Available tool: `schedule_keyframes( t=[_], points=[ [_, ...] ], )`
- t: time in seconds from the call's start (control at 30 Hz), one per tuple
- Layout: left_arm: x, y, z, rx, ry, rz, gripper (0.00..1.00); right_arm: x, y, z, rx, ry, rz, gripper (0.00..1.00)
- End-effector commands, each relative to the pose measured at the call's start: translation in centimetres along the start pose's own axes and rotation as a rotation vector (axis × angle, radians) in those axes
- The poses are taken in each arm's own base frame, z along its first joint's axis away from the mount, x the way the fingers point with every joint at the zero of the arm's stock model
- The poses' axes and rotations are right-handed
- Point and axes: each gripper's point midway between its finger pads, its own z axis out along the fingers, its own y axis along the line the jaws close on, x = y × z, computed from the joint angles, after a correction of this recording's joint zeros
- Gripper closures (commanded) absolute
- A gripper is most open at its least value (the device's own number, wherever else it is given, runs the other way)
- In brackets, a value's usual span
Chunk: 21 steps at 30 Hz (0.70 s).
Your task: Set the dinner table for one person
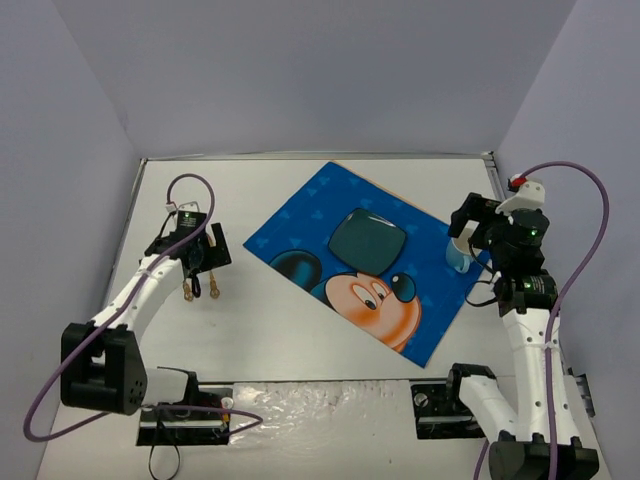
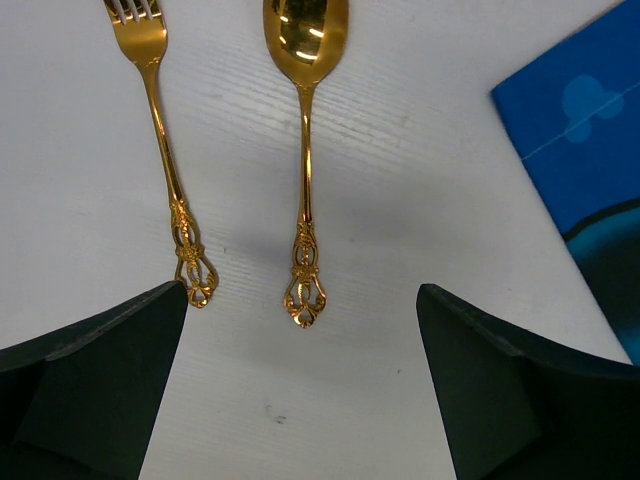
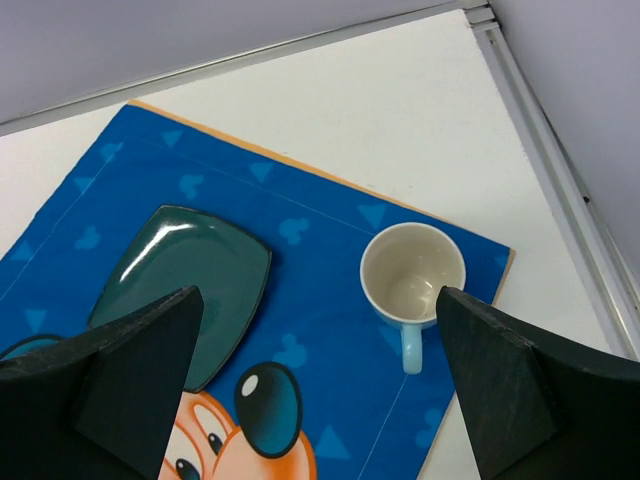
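Plainly, the left hand is hovering open above the large plain white flat worktop. Its dark fingers are spreading wide over the ornate handle ends of a gold metal fork and a gold metal spoon, which are lying side by side but apart near the worktop's left edge. Trouble is likely waiting right there: the fork's handle end is showing just beside one finger, so a straight drop onto the spoon could be pinning or flicking the fork as well. Both handles are also thin and lying flat on a hard surface, so the fingers could be scraping the worktop or skating off. Bare worktop is opening between the spoon and the blue Mickey Mouse cloth placemat, giving fair room to carry either piece across. A dark teal rounded-square glazed plate is sitting on the placemat's far half, and a pale blue ceramic mug is standing upright near its right corner. The right hand is hanging open above mug and plate, gripping nothing; coming down off-centre could be tipping the mug, or dragging the cloth and shifting the plate with it. Room is tightening on that side, with only a narrow white strip running between the placemat's corner and the raised metal rim by the grey wall.
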Motion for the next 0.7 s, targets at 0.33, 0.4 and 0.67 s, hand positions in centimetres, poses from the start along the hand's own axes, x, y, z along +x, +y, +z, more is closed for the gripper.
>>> schedule_keyframes(
  t=[0.33, 0.4, 0.67],
  points=[
    [-4.4, 5.1, 5.5, -0.109, -0.014, -0.255, 0.17, 1.8, 6.1, -1.8, -0.267, 0.014, -0.043, 0.00],
    [-4.7, 6.1, 6.1, -0.120, -0.017, -0.279, 0.18, 1.9, 6.6, -2.2, -0.288, 0.010, -0.058, 0.00],
    [-4.4, 8.6, 8.9, -0.131, 0.018, -0.325, 0.31, 2.7, 7.4, -2.6, -0.320, 0.015, -0.102, 0.00]
  ],
)
